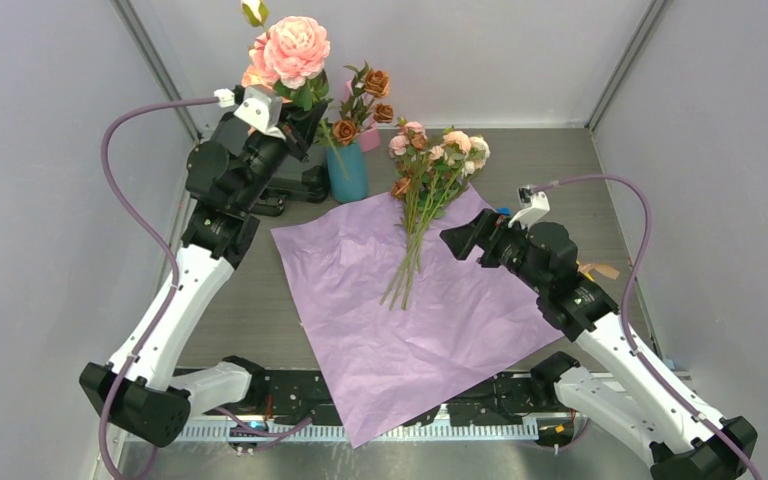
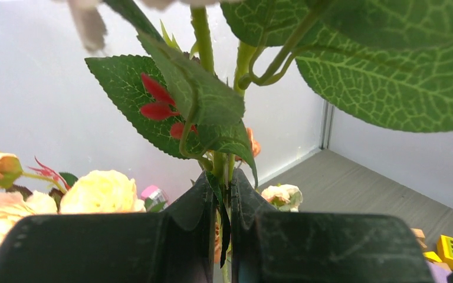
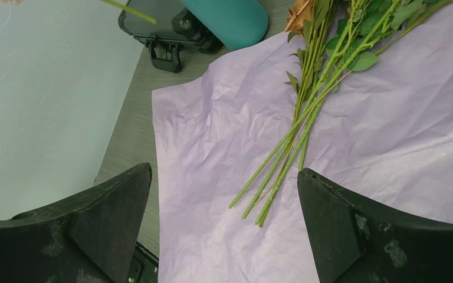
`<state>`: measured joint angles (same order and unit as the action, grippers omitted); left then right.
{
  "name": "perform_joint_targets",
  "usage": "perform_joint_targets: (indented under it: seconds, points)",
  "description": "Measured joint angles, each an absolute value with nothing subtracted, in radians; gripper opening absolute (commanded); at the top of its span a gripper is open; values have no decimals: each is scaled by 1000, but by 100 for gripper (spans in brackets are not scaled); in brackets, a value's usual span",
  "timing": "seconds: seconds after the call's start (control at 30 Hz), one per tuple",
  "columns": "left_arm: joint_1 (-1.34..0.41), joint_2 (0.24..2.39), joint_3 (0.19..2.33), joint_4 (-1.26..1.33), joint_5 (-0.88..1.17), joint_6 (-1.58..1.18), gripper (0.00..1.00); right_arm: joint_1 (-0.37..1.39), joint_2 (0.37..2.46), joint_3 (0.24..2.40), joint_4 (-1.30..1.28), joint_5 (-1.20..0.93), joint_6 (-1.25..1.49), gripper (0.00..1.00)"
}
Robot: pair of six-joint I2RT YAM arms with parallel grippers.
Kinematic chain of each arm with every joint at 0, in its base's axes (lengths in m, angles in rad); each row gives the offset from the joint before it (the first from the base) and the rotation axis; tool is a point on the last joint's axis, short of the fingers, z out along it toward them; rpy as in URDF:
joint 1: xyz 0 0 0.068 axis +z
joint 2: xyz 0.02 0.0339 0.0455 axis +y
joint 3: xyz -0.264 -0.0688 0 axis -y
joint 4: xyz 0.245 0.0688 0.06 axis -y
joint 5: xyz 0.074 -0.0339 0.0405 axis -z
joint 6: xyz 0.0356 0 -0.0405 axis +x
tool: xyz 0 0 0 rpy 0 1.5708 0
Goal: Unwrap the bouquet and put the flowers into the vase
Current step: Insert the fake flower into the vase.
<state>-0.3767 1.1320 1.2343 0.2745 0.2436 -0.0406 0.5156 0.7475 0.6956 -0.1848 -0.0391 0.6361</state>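
The paper (image 1: 430, 320) lies spread across the middle of the table (image 1: 250, 300), its near corner reaching down between the two arm bases. On it lie the flowers (image 1: 425, 190), heads at the sheet's far edge, stem ends pointing back toward its centre. Just off the far-left corner stands the vase (image 1: 348, 172), upright, with a few stems (image 1: 360, 100) in it. Left of it sits a black case. Above that, the left gripper (image 1: 305, 120) pinches the large roses (image 1: 295, 50) by their stalks. The right gripper (image 1: 455, 240) hovers over the sheet, right of the lying stalks.

Bright, even, diffuse light, shadows faint; top view sharp, left wrist's nearest foreground slightly blurred
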Motion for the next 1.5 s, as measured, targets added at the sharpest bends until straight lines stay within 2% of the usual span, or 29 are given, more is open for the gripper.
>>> perform_joint_targets:
  seconds: [0.87, 1.5]
  points:
    - [-377, 1309, 1360, 393, 235, 123, 0, 431, 767, 689, -150, -146, 654, 99]
    - [-355, 1344, 1300, 508, 191, 88, 0, 400, 768, 685, -147, -188, 659, 99]
